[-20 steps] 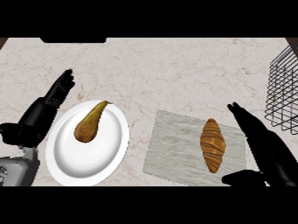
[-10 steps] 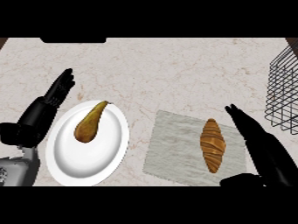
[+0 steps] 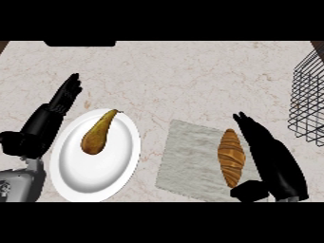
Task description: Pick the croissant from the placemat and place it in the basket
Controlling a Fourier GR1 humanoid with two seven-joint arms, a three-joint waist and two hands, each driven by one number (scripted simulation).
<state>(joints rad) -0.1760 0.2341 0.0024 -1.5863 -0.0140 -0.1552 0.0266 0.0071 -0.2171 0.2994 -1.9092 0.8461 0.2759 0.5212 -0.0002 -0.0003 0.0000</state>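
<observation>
Head view.

Fingers of black right hand: straight, close together, clamped on nothing. Laid along right flank of golden-brown ridged croissant, tips level with its far end. Thumb tucked in at its near end. Contact with pastry: cannot tell; just beside at the least.

Change over the past second: right hand edged slightly leftward, closer in on the croissant. Croissant itself unmoved, lengthwise on right half of pale grey rectangular cloth placemat. Left hand unchanged.

Meaning for the task, as a judgement: approach nearly finished, grasp not yet closed, lift and carry to the basket all still to do. Next likely needed: curling of fingers and thumb round the pastry.

Count:
- croissant, one, on placemat
- placemat, one, flat on pale marbled stone table
- black wire basket, one, at table's right edge, well apart from croissant, partly out of view
- round white plate, one, left of placemat
- brown-yellow pear, one, on plate's far half
- hands, two; black left hand at rest left of plate, fingers straight, holding nothing
</observation>
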